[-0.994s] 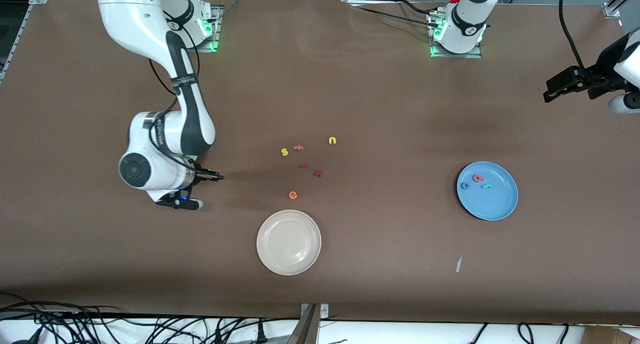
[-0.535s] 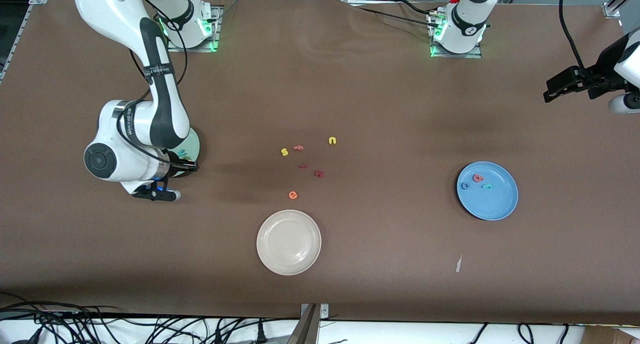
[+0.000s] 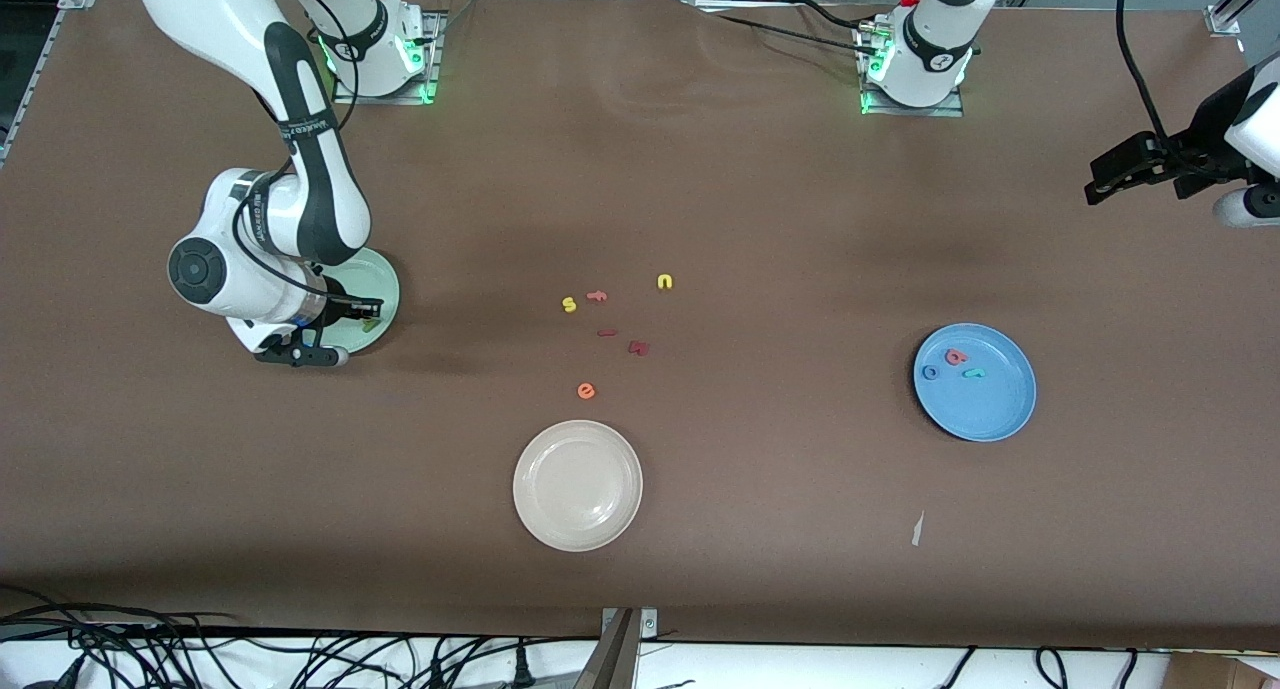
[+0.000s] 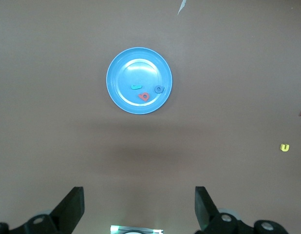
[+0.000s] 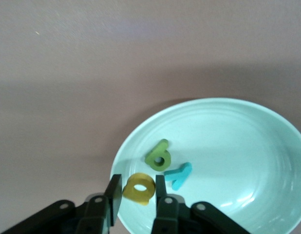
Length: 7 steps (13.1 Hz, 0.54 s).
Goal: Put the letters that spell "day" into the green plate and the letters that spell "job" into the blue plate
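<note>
The green plate [image 3: 388, 291] [image 5: 238, 141] lies toward the right arm's end of the table, partly under the right arm. In it lie a green "a" [image 5: 158, 157] and a teal "y" [image 5: 178, 175]. My right gripper [image 3: 366, 309] [image 5: 137, 185] hangs low over the plate's rim, mostly closed. The yellow "d" [image 5: 139, 187] sits tilted between its fingers. The blue plate [image 3: 990, 409] [image 4: 122, 95] holds the teal "j" [image 3: 974, 374], blue "o" [image 3: 930, 373] and salmon "b" [image 3: 956, 356]. My left gripper [image 3: 1100, 184] [image 4: 140, 200] waits high at the left arm's end of the table, open and empty.
A cream-white plate [image 3: 578, 485] lies nearer the front camera at mid-table. Loose letters are scattered at the table's centre: yellow "s" [image 3: 569, 305], yellow "n" [image 3: 664, 282], orange "e" [image 3: 586, 391], several red ones [image 3: 637, 347]. A paper scrap [image 3: 917, 529] lies nearer the camera than the blue plate.
My right arm has swung from the bare table toward its own end and now stands over the green plate. Its fingers are closed around the yellow "d". The left arm has not moved.
</note>
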Each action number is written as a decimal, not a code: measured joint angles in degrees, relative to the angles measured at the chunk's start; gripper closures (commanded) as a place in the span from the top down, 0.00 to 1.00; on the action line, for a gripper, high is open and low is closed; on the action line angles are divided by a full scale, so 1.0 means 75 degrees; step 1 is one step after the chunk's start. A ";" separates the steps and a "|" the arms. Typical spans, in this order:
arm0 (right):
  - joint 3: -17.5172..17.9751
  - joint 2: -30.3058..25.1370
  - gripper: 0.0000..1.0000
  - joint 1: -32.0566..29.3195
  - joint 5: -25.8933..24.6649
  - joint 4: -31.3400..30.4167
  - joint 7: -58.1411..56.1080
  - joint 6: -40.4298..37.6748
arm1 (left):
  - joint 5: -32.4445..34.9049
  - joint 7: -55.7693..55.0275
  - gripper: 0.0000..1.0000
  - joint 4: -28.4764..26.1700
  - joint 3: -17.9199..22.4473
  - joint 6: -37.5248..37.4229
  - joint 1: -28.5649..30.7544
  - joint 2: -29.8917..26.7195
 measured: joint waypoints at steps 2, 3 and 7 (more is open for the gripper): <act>-0.0006 -0.0007 1.00 0.0002 0.0000 -0.0023 -0.0005 0.0013 | 0.0000 0.0000 1.00 0.0000 0.0000 -0.0004 0.0000 0.0000; -0.0035 -0.0024 1.00 0.0002 0.0000 -0.0008 -0.0006 -0.0014 | 0.0000 0.0000 1.00 0.0000 0.0000 -0.0005 0.0000 0.0000; -0.0095 -0.0210 1.00 0.0007 0.0000 0.0550 -0.0007 -0.0729 | 0.0000 0.0000 1.00 0.0000 0.0000 -0.0009 0.0000 0.0000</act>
